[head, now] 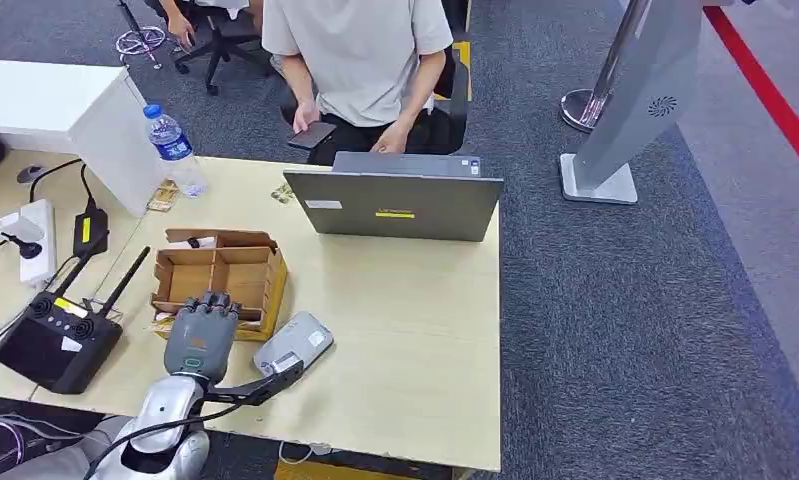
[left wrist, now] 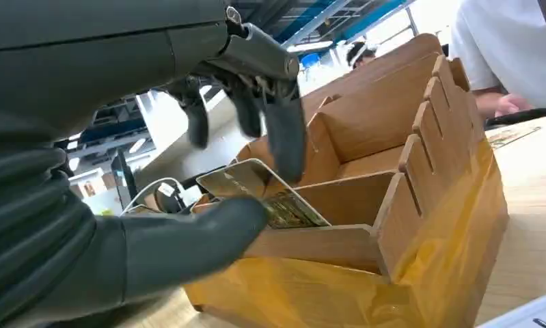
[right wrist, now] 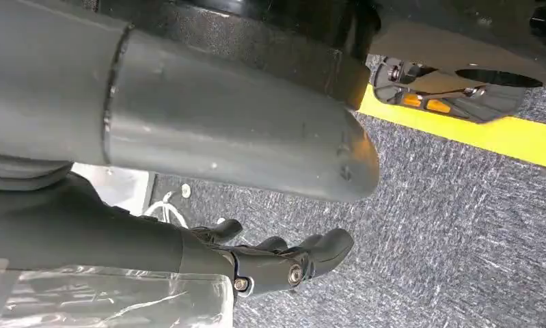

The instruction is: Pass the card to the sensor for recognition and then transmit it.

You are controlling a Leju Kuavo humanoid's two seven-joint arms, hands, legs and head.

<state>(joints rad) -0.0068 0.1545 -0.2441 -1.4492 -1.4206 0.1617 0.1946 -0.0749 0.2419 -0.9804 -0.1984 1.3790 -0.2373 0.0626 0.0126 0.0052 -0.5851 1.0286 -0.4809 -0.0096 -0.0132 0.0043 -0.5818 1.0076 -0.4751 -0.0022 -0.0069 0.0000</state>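
Your robot's left hand (head: 201, 335) is reaching from the lower left of the head view over the near edge of the brown cardboard box with slotted dividers (head: 218, 277). In the left wrist view, the same left hand (left wrist: 208, 171) is showing its thumb under and its dark fingers (left wrist: 285, 137) above a thin printed card (left wrist: 270, 198) that is leaning in the box's near compartment; the fingers are apart, and whether they are pinching the card you cannot tell. The grey rectangular card sensor (head: 293, 343) is lying just beside the box on the pale wooden table (head: 415, 340). Beyond it, a dark grey open laptop (head: 395, 200) is standing between the box and a seated person (head: 360, 60) holding a phone. A clear plastic water bottle with a blue cap (head: 173, 148) is standing at upper left, a black remote controller with antennas (head: 60, 335) at lower left. In the right wrist view, the right hand (right wrist: 277, 260) is hanging over grey carpet, fingers loosely curled around nothing.
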